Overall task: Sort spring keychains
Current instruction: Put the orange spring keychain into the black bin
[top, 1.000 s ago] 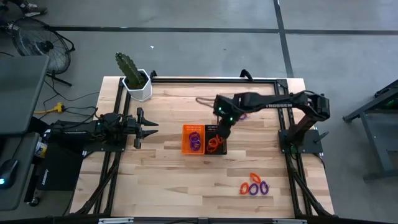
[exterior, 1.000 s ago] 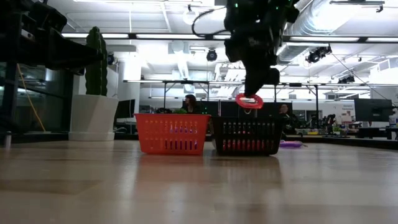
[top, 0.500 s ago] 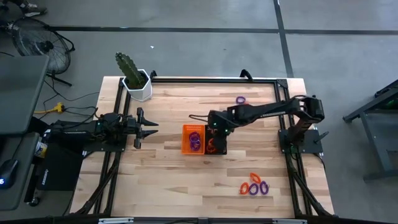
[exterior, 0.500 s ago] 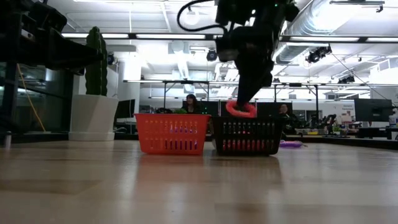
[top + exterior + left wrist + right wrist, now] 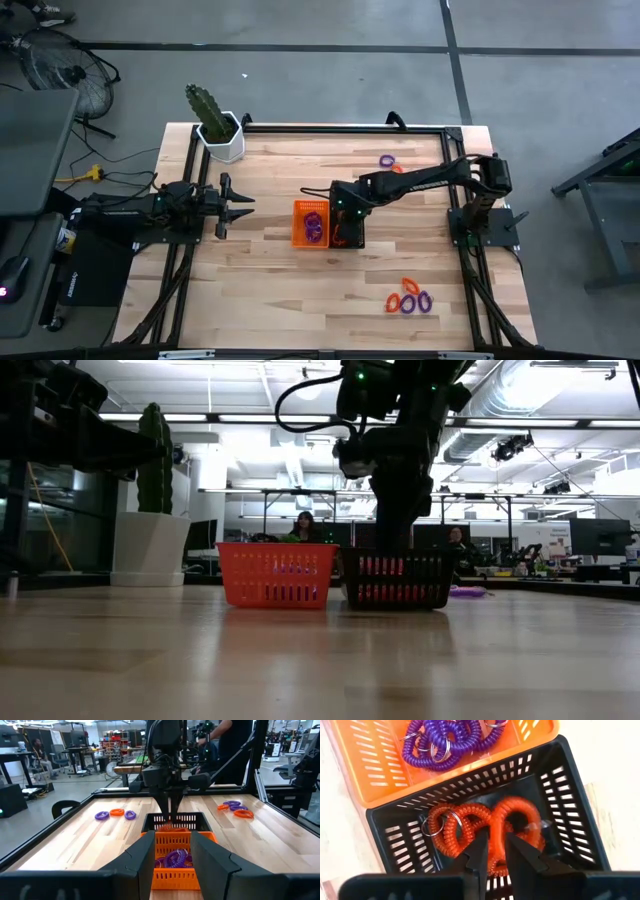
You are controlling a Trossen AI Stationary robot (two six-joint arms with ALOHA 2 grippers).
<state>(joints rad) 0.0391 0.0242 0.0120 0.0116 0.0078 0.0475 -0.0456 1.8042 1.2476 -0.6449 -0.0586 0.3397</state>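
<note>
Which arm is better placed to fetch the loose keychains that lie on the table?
Right, probably. Its pincer is down in the black bin, nearer both loose groups; the left pincer waits beyond the orange bin.

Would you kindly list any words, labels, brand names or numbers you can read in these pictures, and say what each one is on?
None can be read.
Orange bin and black bin: plain slotted walls, no label.
Spring keychains: no print.
White planter: no visible marking.
Room behind the table in the low and left wrist views: any signs there are too small and blurred to read.
</note>
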